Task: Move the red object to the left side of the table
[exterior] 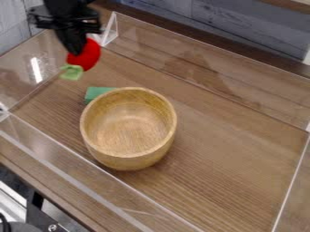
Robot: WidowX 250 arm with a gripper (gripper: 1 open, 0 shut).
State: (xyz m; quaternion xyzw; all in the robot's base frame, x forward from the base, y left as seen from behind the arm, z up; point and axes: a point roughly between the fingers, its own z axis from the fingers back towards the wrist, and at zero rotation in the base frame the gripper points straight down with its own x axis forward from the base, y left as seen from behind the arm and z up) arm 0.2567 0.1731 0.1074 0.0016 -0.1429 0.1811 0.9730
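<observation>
The fingers are seen closed tight on the red strawberry, which is gripped at its top and hangs clear of the table. The light green leafy cap is turned downward beneath the red body. The black arm is lowered from the upper edge of the view, and the fingers are pointed steeply down, nearly vertical, with only a slight lean.

The strawberry is held at about ten o'clock in the view, above the brown wood-grain surface near the clear acrylic wall that runs along that side. A wooden bowl is set upright near the centre of the table, at about five o'clock from the strawberry and apart from it. A flat green piece is laid on the table just beside the bowl's rim at its ten o'clock side, below the held strawberry. Whether the green piece is touched by the bowl cannot be told.
</observation>
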